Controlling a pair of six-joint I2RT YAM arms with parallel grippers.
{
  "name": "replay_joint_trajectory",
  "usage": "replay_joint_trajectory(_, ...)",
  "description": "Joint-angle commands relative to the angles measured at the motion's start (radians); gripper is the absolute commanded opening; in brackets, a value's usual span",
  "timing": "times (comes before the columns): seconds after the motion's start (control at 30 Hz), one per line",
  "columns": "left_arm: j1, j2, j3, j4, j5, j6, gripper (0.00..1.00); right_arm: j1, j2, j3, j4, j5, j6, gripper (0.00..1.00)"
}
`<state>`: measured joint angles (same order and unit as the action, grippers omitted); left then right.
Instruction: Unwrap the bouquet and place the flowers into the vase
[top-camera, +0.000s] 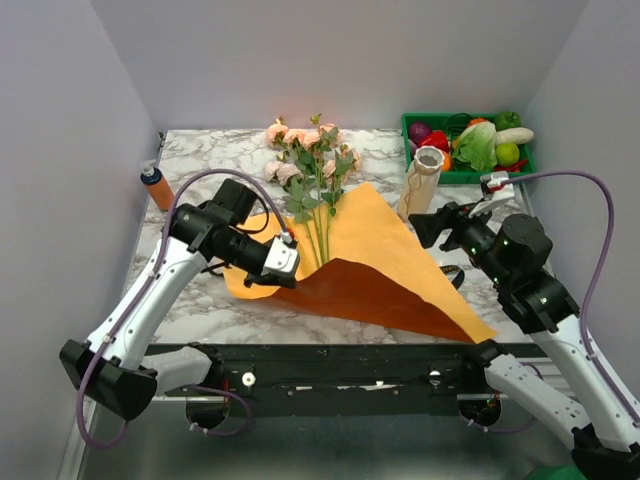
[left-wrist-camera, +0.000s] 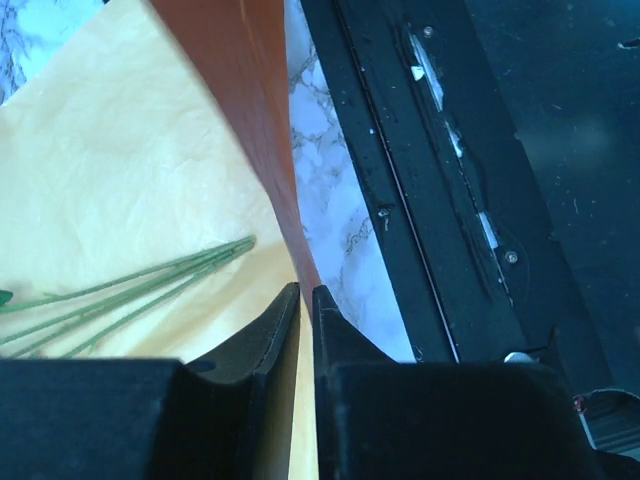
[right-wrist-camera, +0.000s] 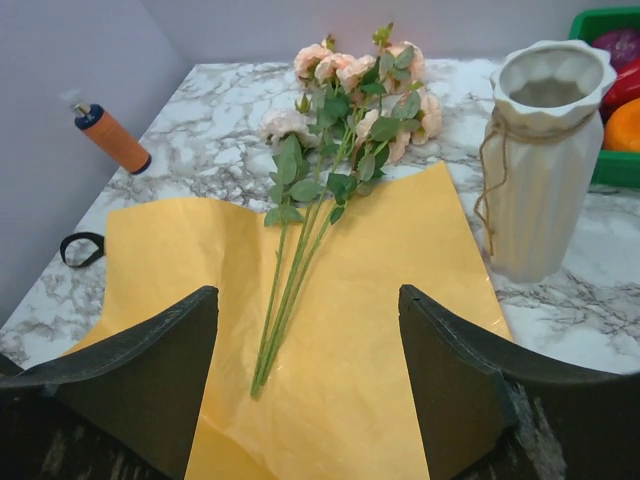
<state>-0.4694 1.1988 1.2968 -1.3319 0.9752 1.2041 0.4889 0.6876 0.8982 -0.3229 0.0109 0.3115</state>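
Closest in the left wrist view, the left hand (left-wrist-camera: 305, 292) is recorded with its black fingers (left-wrist-camera: 250, 350) pressed almost together, showing only a thin slit. The near edge of the sheet of orange wrapping paper (left-wrist-camera: 120, 170) runs into that slit and is pinched there. That edge is held raised, with the darker underside turned outward.

The bunch of peach-pink artificial roses (right-wrist-camera: 345, 100) is found unwrapped and lying loose on the opened sheet. The thin green stems (right-wrist-camera: 285, 300) are pointed toward the arms. The heads and leaves are spread past the far edge onto the white marble counter (top-camera: 200, 150).

The tall cream-white ribbed vase (right-wrist-camera: 545, 170), tied with twine at the neck, is stood upright just beside the sheet's far right corner, apart from the roses. The right hand (right-wrist-camera: 308, 300) is held above the right side of the sheet, near the vase, with its fingers spread wide and gripping nothing.

A black loop of ribbon (right-wrist-camera: 80, 246) is noted on the counter, left of the sheet. A small orange bottle with a clear top (top-camera: 155, 187) is seen by the left wall. A green crate of vegetables (top-camera: 452, 117) is placed in the far right corner, behind the vase.
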Motion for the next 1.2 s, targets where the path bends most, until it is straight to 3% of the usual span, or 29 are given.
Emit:
replay_joint_trajectory(0.0, -0.041, -0.056, -0.053, -0.182, -0.044, 0.138, 0.29, 0.036, 0.061, -0.030, 0.042, -0.042, 0.026, 0.79)
replay_joint_trajectory(0.23, -0.049, -0.070, -0.032, -0.184, -0.046, 0.140, 0.63, 0.198, 0.164, -0.076, 0.059, 0.032, 0.050, 0.79)
replay_joint_trajectory(0.43, -0.049, -0.021, 0.134, -0.184, 0.000, 0.065, 0.69, 0.401, 0.178, -0.103, 0.010, 0.052, 0.096, 0.77)
replay_joint_trajectory(0.5, -0.048, 0.019, 0.189, -0.182, 0.010, 0.019, 0.83, 0.492, 0.162, -0.134, 0.001, 0.070, 0.133, 0.76)
replay_joint_trajectory(0.57, -0.046, 0.050, 0.287, -0.165, 0.013, -0.024, 0.83, 0.555, 0.161, -0.165, -0.016, 0.106, 0.164, 0.76)
replay_joint_trajectory(0.67, -0.038, 0.100, 0.404, -0.028, -0.012, -0.255, 0.84, 0.675, 0.182, -0.188, -0.044, 0.152, 0.215, 0.75)
replay_joint_trajectory(0.7, -0.035, 0.129, 0.426, 0.026, -0.036, -0.422, 0.84, 0.713, 0.190, -0.183, -0.056, 0.164, 0.228, 0.75)
replay_joint_trajectory(0.77, -0.025, 0.168, 0.475, 0.118, -0.108, -0.509, 0.83, 0.726, 0.201, -0.167, -0.096, 0.187, 0.221, 0.75)
replay_joint_trajectory(0.9, 0.047, 0.306, 0.529, 0.186, -0.176, -0.667, 0.80, 0.726, 0.187, -0.088, -0.160, 0.245, 0.153, 0.77)
replay_joint_trajectory(1.03, 0.149, 0.401, 0.498, 0.302, -0.245, -0.811, 0.79, 0.696, 0.213, 0.039, -0.240, 0.406, 0.057, 0.83)
replay_joint_trajectory(1.17, 0.195, 0.482, 0.417, 0.384, -0.320, -0.850, 0.73, 0.496, 0.311, 0.108, -0.217, 0.327, 0.035, 0.81)
